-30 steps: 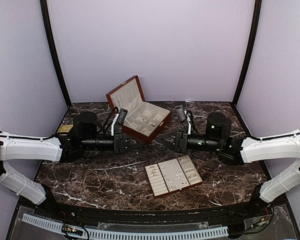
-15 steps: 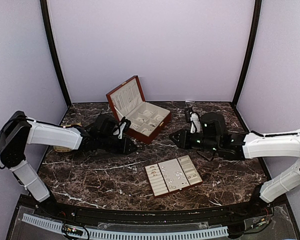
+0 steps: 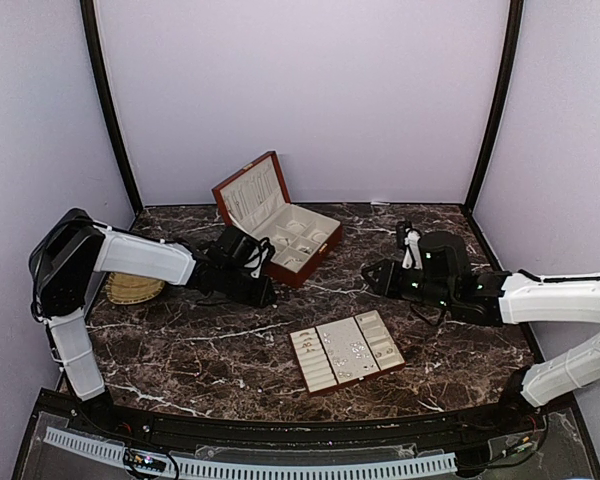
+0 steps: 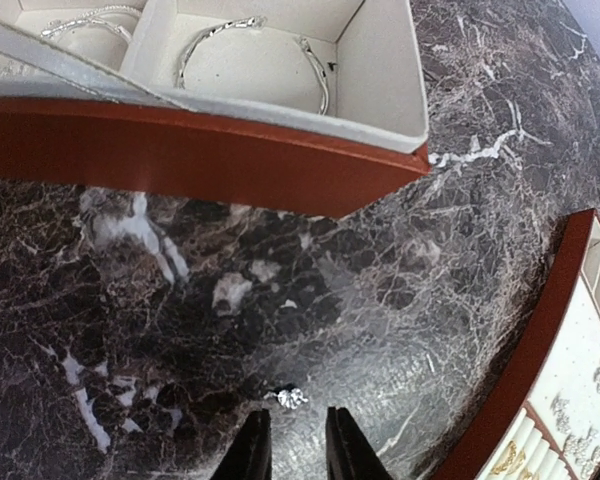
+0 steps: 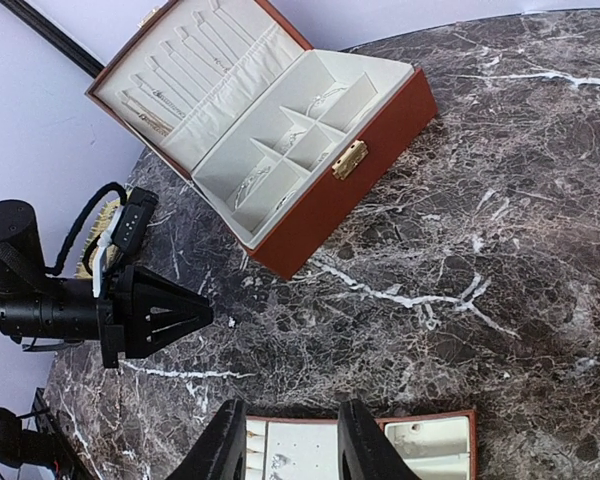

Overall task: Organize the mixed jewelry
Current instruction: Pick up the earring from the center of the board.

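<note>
A dark marble-patterned table top (image 3: 180, 350) veined in white fills the floor of a booth with plain lavender walls (image 3: 300, 100) and black corner uprights (image 3: 110, 110). A red-brown wooden box (image 5: 320, 215) stands open near the back, with bangles in its cream compartments. A cream slotted tray (image 3: 318, 380) lies nearer the front, and a woven mat (image 3: 135, 288) sits at the left edge. Some of the mixed jewelry (image 4: 292, 397) lies on the tray. One tiny silvery piece rests on bare marble just ahead of the left gripper (image 4: 296, 430), whose jaws are narrowly parted and empty. The right gripper (image 5: 292, 410) hovers above the tray with its jaws apart, holding nothing.
</note>
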Available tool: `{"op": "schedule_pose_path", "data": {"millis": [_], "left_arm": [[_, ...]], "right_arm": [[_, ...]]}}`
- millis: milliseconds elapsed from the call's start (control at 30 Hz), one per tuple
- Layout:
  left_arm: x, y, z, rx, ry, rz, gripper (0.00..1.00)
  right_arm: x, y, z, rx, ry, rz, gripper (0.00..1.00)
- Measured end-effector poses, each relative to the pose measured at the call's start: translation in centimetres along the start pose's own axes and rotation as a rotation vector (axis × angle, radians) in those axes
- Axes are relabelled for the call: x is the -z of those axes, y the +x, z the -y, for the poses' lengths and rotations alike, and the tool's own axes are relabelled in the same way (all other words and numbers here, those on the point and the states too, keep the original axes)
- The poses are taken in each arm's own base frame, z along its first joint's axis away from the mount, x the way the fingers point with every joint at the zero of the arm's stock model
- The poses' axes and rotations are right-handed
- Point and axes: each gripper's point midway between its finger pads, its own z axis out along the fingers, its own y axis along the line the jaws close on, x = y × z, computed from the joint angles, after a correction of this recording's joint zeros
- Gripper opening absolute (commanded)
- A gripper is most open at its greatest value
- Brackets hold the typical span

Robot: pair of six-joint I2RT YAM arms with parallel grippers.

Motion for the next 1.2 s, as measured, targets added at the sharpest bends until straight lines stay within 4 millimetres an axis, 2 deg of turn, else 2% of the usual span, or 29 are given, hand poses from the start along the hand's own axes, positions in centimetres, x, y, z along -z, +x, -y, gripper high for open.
{"op": "schedule_pose_path", "data": {"millis": [167,400,667,900,1200], "left_arm": [[-0.9,0.8,-0.5,-0.007,-0.018,-0.036,0.21],[-1.2,1.4,-0.7,-0.015,-0.026,-0.057,0.22],[-1.4,0.6,-0.5,-0.024,-0.023,-0.045,0.26],[-1.5,0.5,-0.5,-0.031,-0.024,-0.044,0.13],[-1.9,0.9,-0.7,-0.034,-0.028,-0.057,0.08]], "right_arm": [[0.0,-0.3,0.1,-0.015,0.000,0.007,0.33],[-0.1,-0.3,-0.1,-0.022,-0.018,0.007,0.33],[-0.4,-0.1,-0.1,-0.032,-0.025,0.000,0.33],[-0.6,0.2,-0.1,-0.041,-0.028,-0.011,0.33],[-0.6,0.3,-0.1,-0.045,-0.033,-0.011,0.33]]}}
